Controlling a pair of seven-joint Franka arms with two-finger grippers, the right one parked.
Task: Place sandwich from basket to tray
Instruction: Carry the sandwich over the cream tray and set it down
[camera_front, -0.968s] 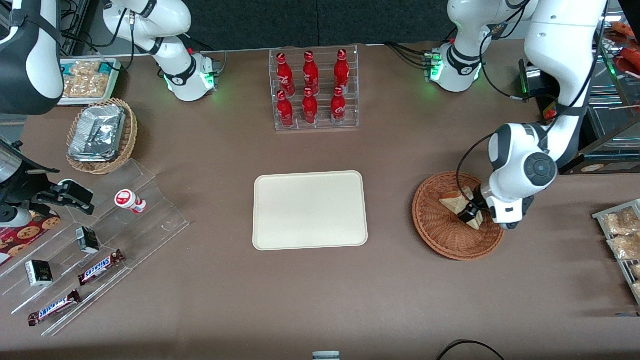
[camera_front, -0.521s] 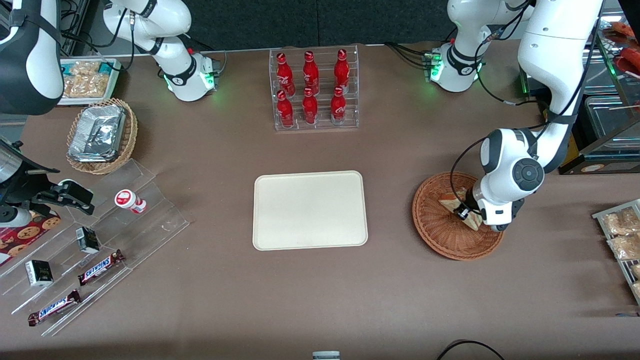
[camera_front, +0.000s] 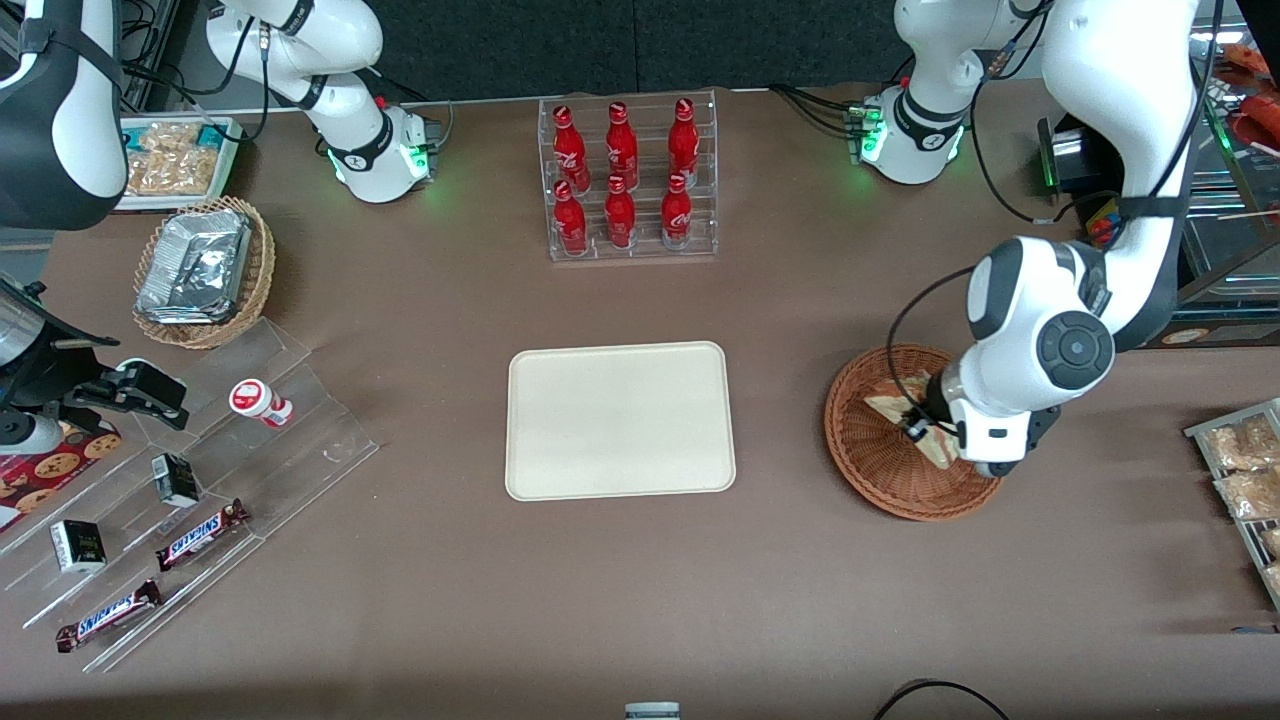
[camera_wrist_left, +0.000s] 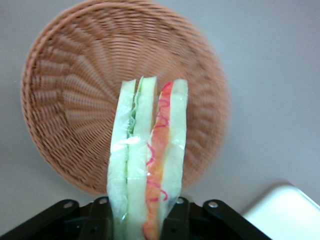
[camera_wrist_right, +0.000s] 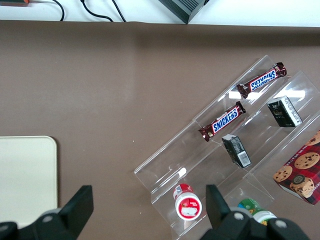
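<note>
Nearest the front camera, toward the parked arm's end of the desk (camera_front: 640, 600), two Snickers bars (camera_front: 203, 534) and small dark boxes (camera_front: 77, 545) lie on a clear stepped stand (camera_front: 300, 440), with a small red-capped bottle (camera_front: 259, 401) on a step farther from the camera.

Next, at the middle of the desk, lies the tray (camera_front: 620, 420), flat and cream-coloured, with nothing on it. Toward the working arm's end, well apart from the tray, sits the basket (camera_front: 880, 470), round and reddish-brown.

Above the basket hangs the gripper (camera_front: 922, 428) of the left arm. Its fingers (camera_wrist_left: 102, 220) are closed on the sandwich (camera_front: 900, 408), one on each outer bread face at the wide end of the wedge. In the left wrist view the sandwich (camera_wrist_left: 147, 165) stands on edge between the fingers, with green filling in one layer and red-orange filling in the other under clear wrap. The basket (camera_wrist_left: 65, 100) shows past it, bare inside, so the sandwich is lifted clear of the weave and held over the basket. A corner of the tray (camera_wrist_left: 285, 210) also shows in that view.

At the desk edge toward the working arm lie packets of pale snacks (camera_front: 1240, 470).

Farther from the camera, toward the parked arm's end, a lighter wicker basket (camera_front: 205, 270) holds foil trays (camera_front: 195, 265).

Farthest off, at the middle, a clear rack (camera_front: 630, 180) holds six red bottles (camera_front: 620, 150) in two rows.
</note>
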